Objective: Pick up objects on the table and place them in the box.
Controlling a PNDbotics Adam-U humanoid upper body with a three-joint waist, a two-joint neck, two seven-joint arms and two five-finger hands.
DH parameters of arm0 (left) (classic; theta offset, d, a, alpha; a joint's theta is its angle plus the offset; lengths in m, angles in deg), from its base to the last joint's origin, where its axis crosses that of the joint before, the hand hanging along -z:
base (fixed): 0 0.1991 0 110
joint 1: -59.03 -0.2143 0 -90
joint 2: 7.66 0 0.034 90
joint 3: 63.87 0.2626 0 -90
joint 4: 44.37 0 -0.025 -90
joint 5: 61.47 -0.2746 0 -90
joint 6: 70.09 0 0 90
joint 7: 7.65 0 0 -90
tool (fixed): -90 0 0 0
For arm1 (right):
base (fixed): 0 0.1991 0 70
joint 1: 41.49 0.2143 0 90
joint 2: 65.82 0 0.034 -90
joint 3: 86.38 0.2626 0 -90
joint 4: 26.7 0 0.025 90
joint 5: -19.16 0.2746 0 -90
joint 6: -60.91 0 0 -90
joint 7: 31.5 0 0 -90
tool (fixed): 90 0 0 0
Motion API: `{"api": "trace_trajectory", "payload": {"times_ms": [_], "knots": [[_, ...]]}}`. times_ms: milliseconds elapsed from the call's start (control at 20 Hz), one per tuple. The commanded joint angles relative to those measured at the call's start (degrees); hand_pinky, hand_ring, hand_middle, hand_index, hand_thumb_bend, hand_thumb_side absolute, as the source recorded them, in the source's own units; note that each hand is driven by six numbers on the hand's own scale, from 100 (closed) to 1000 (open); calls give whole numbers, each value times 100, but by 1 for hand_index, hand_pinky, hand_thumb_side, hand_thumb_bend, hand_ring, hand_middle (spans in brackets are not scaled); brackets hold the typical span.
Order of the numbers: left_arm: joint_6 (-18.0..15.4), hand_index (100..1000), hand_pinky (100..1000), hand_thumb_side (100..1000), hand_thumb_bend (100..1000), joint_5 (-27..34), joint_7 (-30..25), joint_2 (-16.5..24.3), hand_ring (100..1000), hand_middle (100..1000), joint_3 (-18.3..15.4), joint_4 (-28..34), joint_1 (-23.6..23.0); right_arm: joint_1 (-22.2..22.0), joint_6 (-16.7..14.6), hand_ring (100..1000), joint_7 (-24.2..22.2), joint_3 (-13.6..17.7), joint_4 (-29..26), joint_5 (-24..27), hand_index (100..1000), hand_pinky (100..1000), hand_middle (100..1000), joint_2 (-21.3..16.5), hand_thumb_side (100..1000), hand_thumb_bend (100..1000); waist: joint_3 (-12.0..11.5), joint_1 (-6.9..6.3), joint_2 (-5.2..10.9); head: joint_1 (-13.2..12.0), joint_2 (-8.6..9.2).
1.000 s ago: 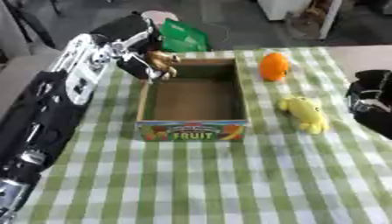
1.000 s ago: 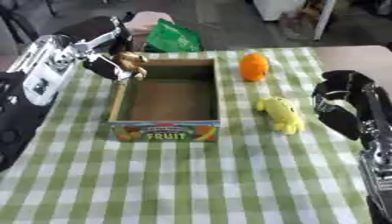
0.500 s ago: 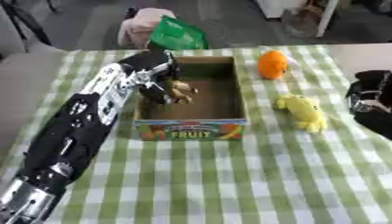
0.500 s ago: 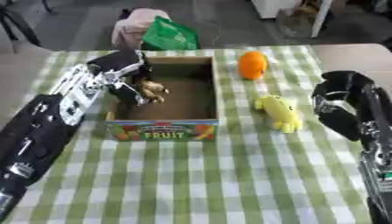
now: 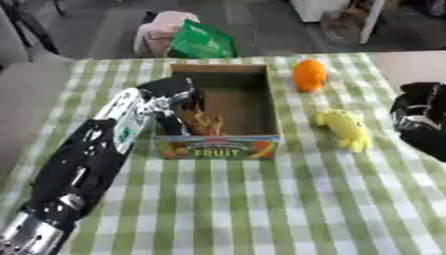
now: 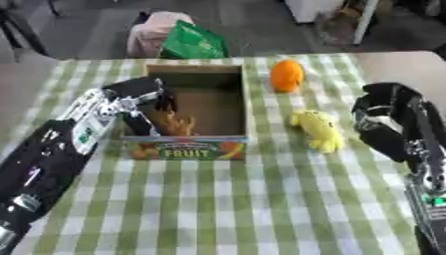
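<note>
Left eye: my left hand (image 5: 174,97) is inside the box (image 5: 219,147), fingers opening around the brown toy (image 5: 202,122) at its near-left corner.

Right eye: my right hand (image 6: 383,117) sits curled and empty, yellow toy (image 6: 318,129) just to its left, orange (image 6: 285,75) further beyond.

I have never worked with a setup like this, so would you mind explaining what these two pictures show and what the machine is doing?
Both pictures come from a stereo camera in a humanoid robot's head, looking down at a table with a green checked cloth; they show the same moment from its left and right eye. The black and silver arm entering from the left ends in the left hand, which reaches over the left wall of a cardboard box labelled FRUIT. A small brown toy sits in the box at the fingers; whether they grip it is unclear. The right hand waits at the right edge. An orange toy and a yellow toy lie on the cloth beside the box.
</note>
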State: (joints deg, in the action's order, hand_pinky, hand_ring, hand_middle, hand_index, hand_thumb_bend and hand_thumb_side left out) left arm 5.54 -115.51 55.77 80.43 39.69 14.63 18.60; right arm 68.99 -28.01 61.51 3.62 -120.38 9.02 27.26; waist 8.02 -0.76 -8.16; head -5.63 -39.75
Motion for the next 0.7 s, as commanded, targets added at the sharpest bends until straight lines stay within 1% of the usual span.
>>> {"api": "trace_trajectory", "payload": {"times_ms": [50, 100, 250, 450, 700], "knots": [[11, 727, 706, 164, 744, 184, -134, 296, 608, 572, -101, 295, 92, 67, 0, 641, -9, 45, -72, 20, 693, 632, 564, -100, 100, 100, -17, 4, 84, 36, 40], [21, 728, 708, 139, 822, 253, -160, 358, 609, 573, -127, 390, 89, 64, 0, 641, -7, 47, -72, 18, 693, 632, 564, -103, 100, 100, -23, 2, 87, 44, 39], [60, 726, 711, 135, 818, 461, -201, 582, 606, 570, -226, 760, 67, 55, 3, 641, 1, 60, -69, 10, 693, 632, 564, -123, 100, 100, -47, -6, 99, 69, 37], [155, 716, 711, 124, 796, 837, -76, 874, 590, 555, -440, 1374, -108, 57, 6, 641, 20, 84, -63, -13, 693, 632, 565, -153, 100, 100, -87, -22, 115, 108, 39], [304, 706, 709, 111, 772, 1330, 253, 1231, 572, 539, -734, 2170, -618, 105, 19, 642, 28, 99, -10, -60, 694, 632, 565, -256, 100, 100, -140, -47, 116, 191, 44]]}}
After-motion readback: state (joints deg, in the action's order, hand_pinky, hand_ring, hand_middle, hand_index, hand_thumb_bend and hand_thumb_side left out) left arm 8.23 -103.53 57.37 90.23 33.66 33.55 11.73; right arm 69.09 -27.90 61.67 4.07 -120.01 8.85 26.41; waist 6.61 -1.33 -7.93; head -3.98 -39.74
